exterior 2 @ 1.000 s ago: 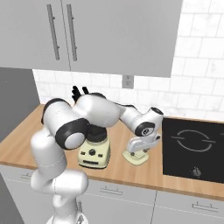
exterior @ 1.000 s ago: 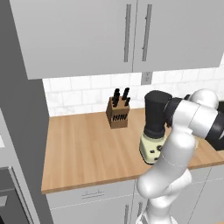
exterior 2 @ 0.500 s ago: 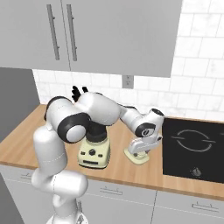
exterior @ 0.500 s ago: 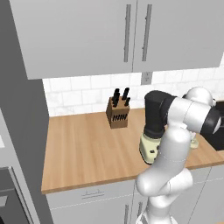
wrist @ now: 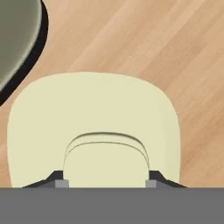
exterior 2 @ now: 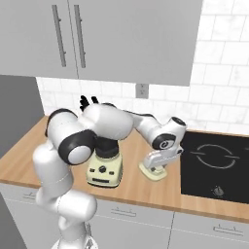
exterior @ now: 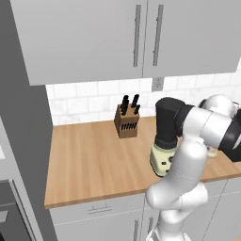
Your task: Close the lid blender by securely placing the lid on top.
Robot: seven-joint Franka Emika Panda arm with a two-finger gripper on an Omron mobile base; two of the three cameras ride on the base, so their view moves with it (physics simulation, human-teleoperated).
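Fingers sit narrow, one tip on each side of the raised knob of the lid, touching it. Lid is held just above the wooden surface, directly under the fingers. Right base view: lid sits just beside the blender, dark cooktop on its far side. Fingers were wide a second ago, now drawn in. Knife block stands against the tiled wall under grey cabinets.
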